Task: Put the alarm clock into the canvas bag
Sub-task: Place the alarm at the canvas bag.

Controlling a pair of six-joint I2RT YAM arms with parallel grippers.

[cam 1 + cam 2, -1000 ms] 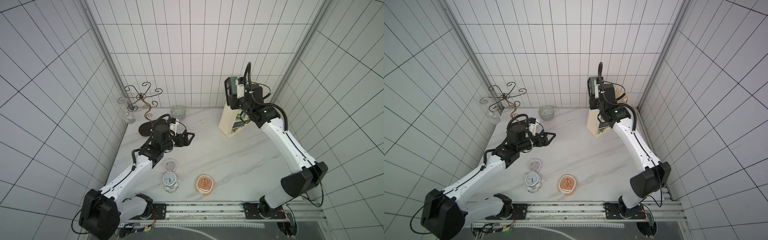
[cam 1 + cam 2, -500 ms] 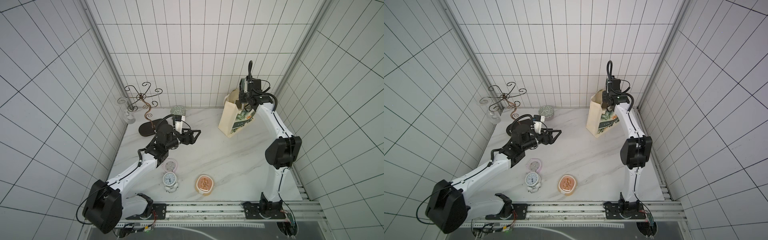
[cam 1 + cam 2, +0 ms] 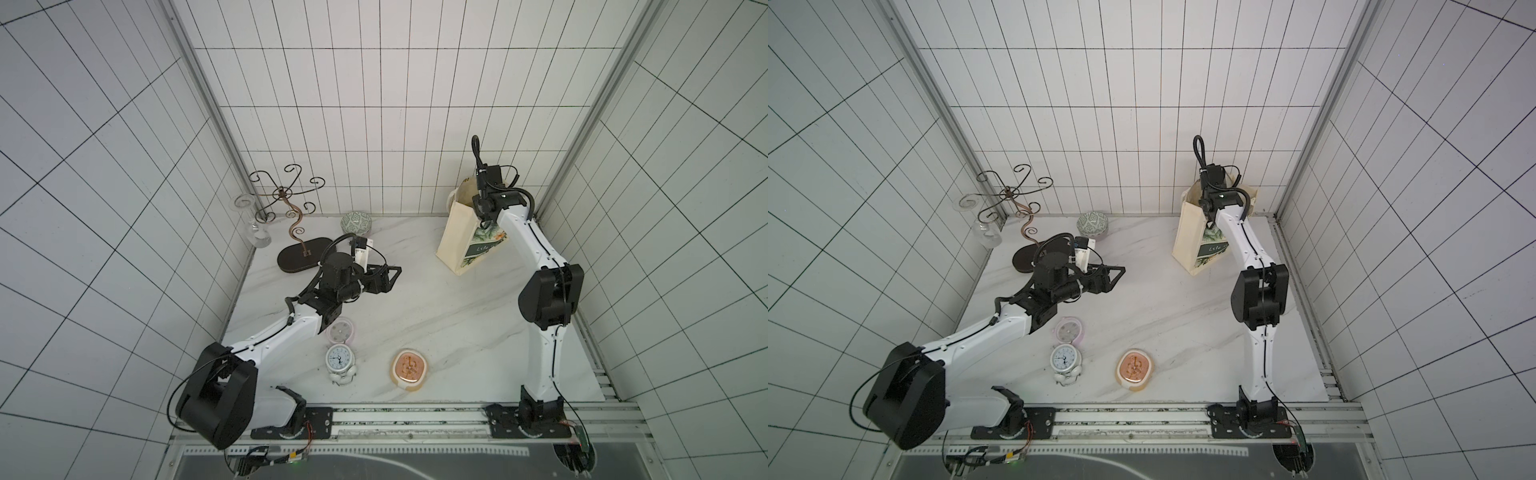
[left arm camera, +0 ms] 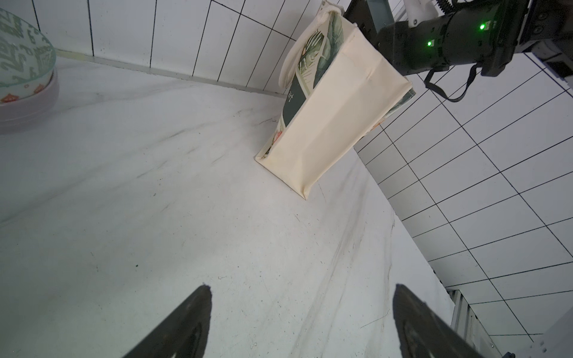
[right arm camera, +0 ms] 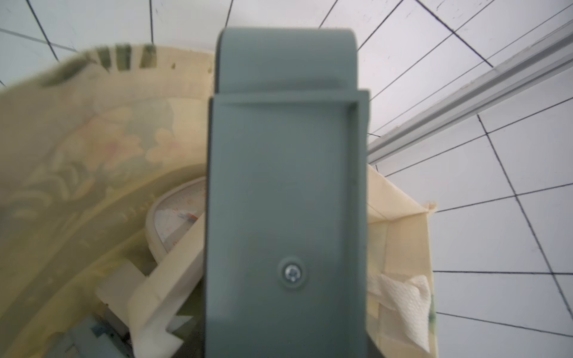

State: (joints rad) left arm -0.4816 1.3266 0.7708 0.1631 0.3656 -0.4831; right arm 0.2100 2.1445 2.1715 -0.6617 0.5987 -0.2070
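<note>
The cream canvas bag (image 3: 461,237) (image 3: 1190,237) (image 4: 335,117) stands at the back right, tilted, with leaf print and a dark band. My right gripper (image 3: 480,208) reaches down into its mouth. It is shut on a grey slab-shaped alarm clock (image 5: 285,186), which fills the right wrist view above the bag's inside (image 5: 77,139). A cream round clock (image 5: 173,223) lies in the bag. My left gripper (image 3: 394,279) (image 3: 1119,278) (image 4: 302,288) hangs open and empty over the table's middle left. A white twin-bell clock (image 3: 340,359), a pink clock (image 3: 340,332) and a copper-faced clock (image 3: 410,369) sit near the front.
A scrolled iron stand on a dark oval base (image 3: 305,257), a glass (image 3: 253,232) and a patterned bowl (image 3: 356,221) (image 4: 21,62) stand at the back left. Tiled walls close in behind and beside the bag. A rail (image 3: 415,417) runs along the front edge.
The right arm has folded its elbow up and brought the grey clock from above the bag's front down into its mouth. The left gripper has swung a little to the right.
</note>
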